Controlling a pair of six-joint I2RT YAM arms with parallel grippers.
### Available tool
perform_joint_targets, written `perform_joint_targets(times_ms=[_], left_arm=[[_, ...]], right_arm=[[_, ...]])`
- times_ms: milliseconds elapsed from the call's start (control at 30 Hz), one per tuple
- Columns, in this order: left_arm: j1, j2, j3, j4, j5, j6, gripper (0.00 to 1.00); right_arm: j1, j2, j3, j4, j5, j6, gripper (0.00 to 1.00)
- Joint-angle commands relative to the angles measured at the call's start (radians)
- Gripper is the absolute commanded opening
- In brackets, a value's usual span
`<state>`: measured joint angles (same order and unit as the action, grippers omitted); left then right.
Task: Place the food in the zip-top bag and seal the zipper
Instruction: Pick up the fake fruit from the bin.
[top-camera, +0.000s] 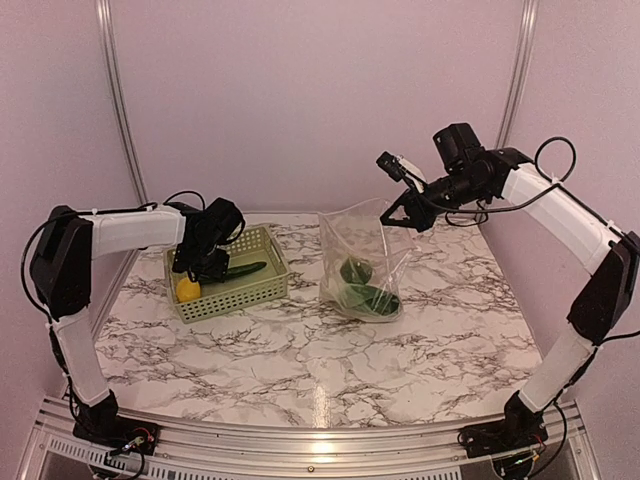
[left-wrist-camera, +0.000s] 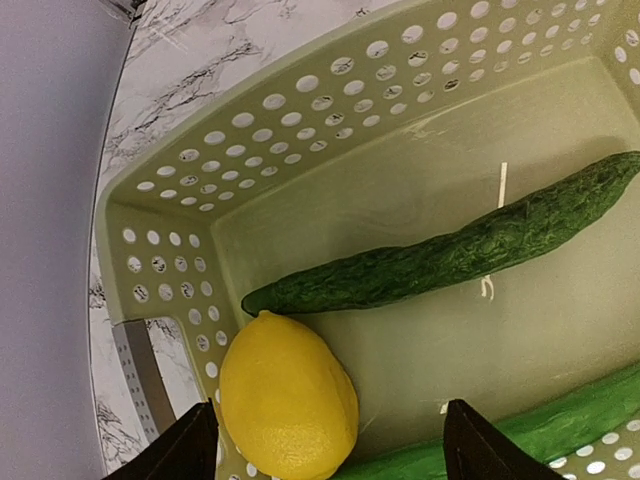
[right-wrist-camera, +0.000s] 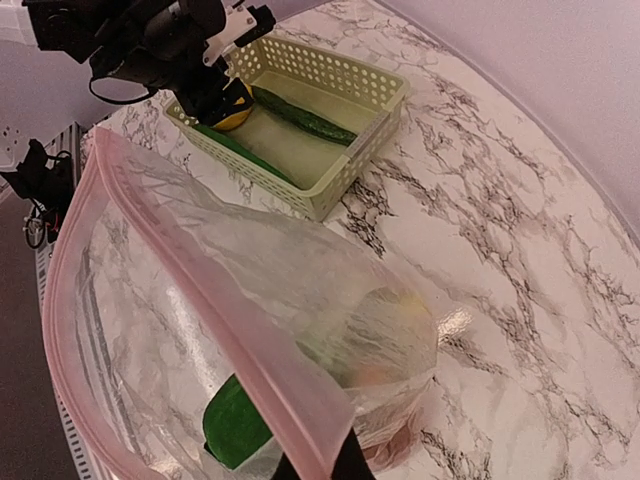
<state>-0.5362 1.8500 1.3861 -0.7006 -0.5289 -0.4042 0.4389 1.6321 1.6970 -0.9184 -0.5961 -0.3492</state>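
Note:
My left gripper (left-wrist-camera: 325, 440) is open just above a yellow lemon (left-wrist-camera: 288, 397) in the corner of the light green basket (top-camera: 225, 272); the lemon (top-camera: 188, 289) sits between the fingers. A dark green cucumber (left-wrist-camera: 450, 255) lies across the basket floor, and a second green piece (left-wrist-camera: 540, 430) lies along the near wall. My right gripper (top-camera: 408, 212) is shut on the pale pink zipper strip (right-wrist-camera: 190, 290) of the clear zip-top bag (top-camera: 362, 265) and holds its mouth up. Green and yellowish food (top-camera: 362, 290) lies inside the bag.
The basket stands at the back left of the marble table (top-camera: 300, 350), near the left wall. The bag stands at centre right. Metal frame posts (top-camera: 118, 90) rise at the back corners.

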Motion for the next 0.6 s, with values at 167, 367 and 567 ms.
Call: perform_joint_targets(times_ms=[167,367,567], left_arm=[[0.016,0.122,0.054,-0.126,-0.169,-0.018,0.81],[0.020,0.162,0.037,-0.120,-0.159,-0.042,0.80],[0.024,0.176,0.024,-0.119,-0.163,-0.056,0.75]], right_arm=[[-0.003,-0.040,-0.021,0.028,0.010,-0.018,0.00],[-0.003,-0.047,-0.034,0.032,0.015,-0.021,0.00],[-0.003,-0.049,-0.038,0.032,0.016,-0.021,0.00]])
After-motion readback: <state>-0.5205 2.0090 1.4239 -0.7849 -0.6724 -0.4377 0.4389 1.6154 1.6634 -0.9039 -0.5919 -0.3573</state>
